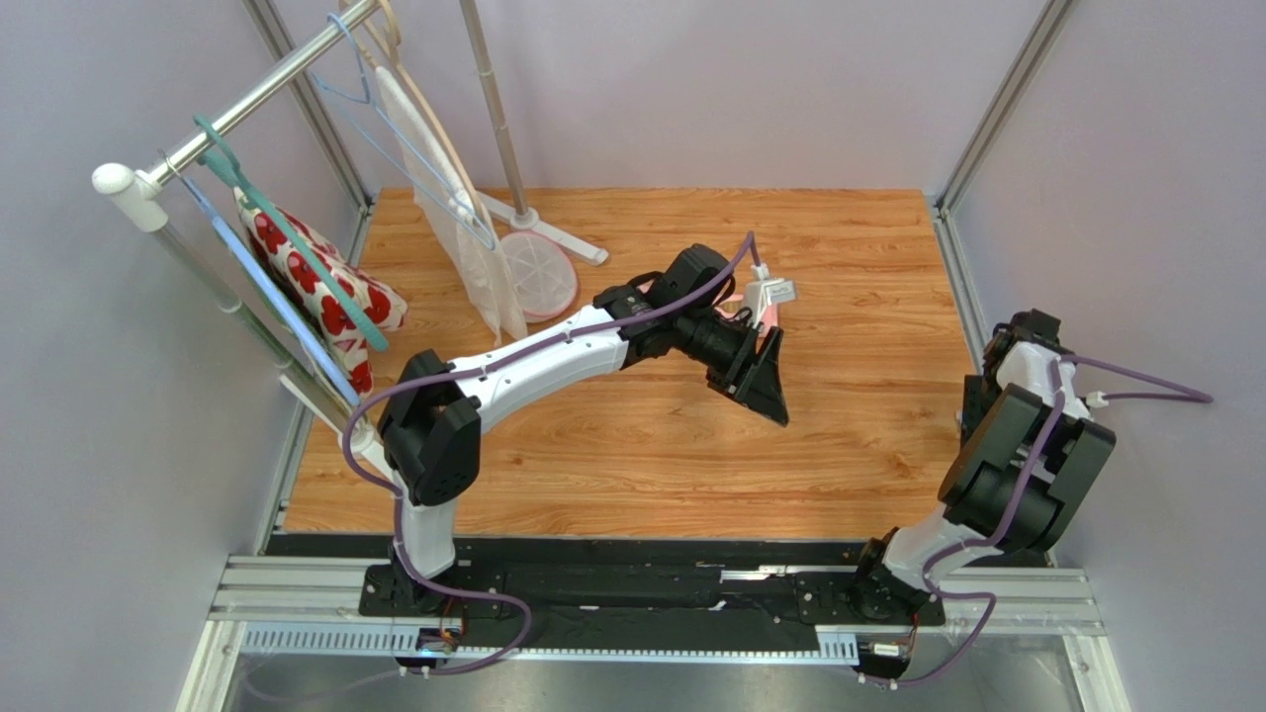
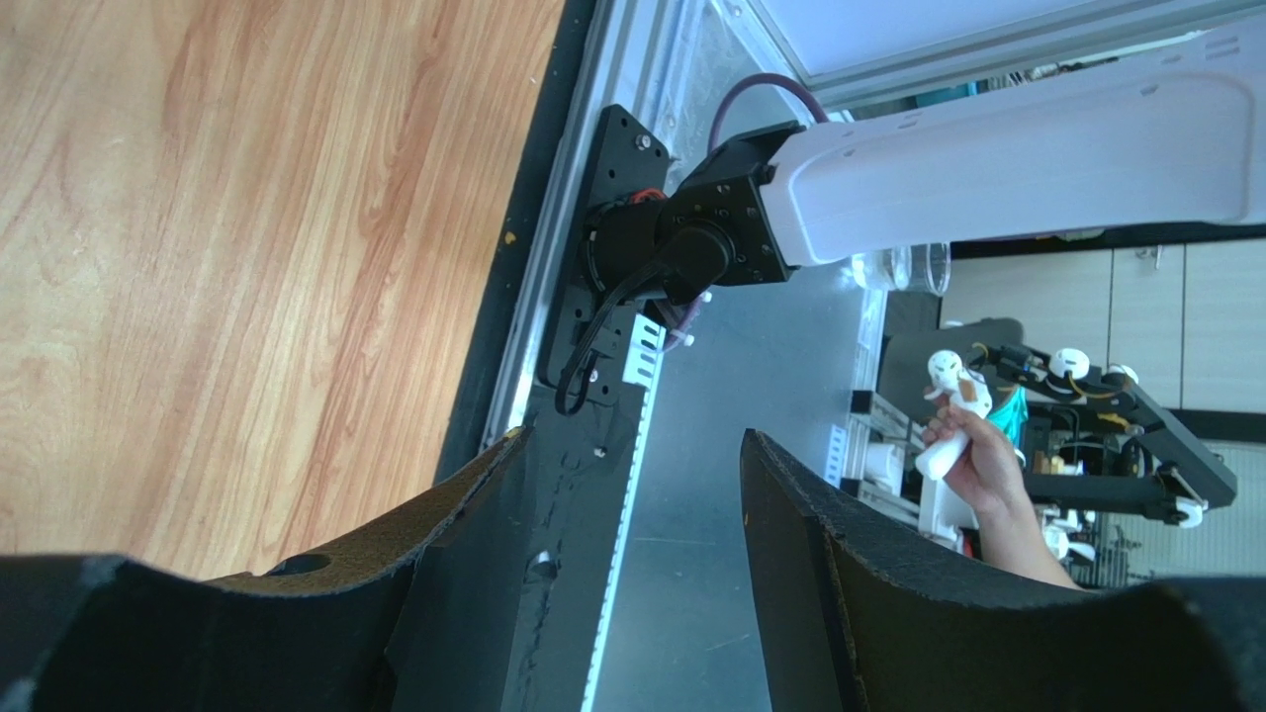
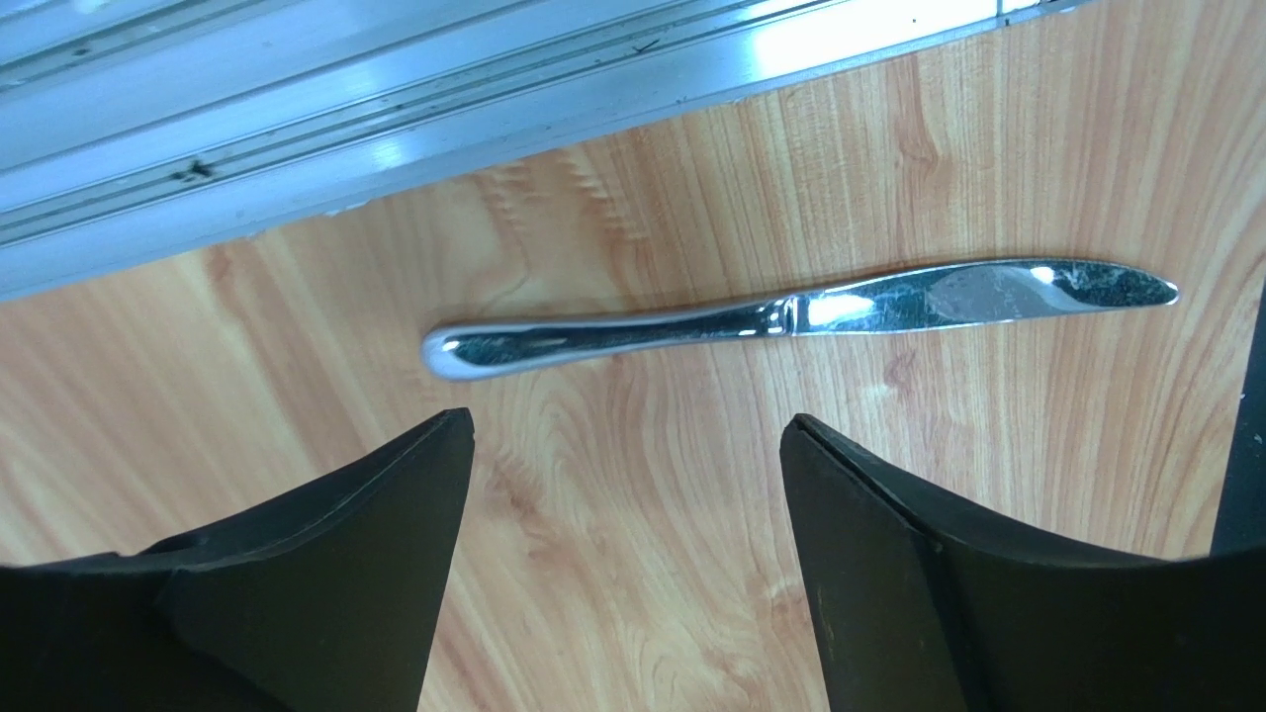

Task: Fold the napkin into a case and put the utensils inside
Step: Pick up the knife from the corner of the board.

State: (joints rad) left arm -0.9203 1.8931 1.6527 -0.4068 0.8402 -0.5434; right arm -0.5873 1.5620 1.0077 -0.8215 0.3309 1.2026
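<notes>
- The knife (image 3: 788, 315) lies flat on the table (image 3: 1040, 445) just ahead of the right gripper (image 3: 627, 430). Its handle is ahead of the left fingertip and its blade runs out past the right one. It lies crosswise to the fingers, so the gripper must turn about a quarter turn to pinch across its narrow middle.
- The right gripper is spread and empty, with only bare wood between the fingers. I judge it is not yet lined up to come down on the knife.
- Beyond the knife, further from the gripper, runs the metal rail (image 3: 372, 119) of the frame. The knife sits close to it, so there is little room on that side.
- The right arm (image 1: 1026, 460) is folded tight at its own side, elbow high and wrist turned down. From above, the arm hides its gripper.
- The left arm (image 1: 535, 364) reaches out over mid-table. The left gripper (image 2: 632, 445) is raised and angled back toward the arm bases, likely to keep it out of the way.
- The left gripper is also spread and holds nothing.
- I cannot pick out the napkin. A pinkish scrap behind the left wrist is too small to tell.
</notes>
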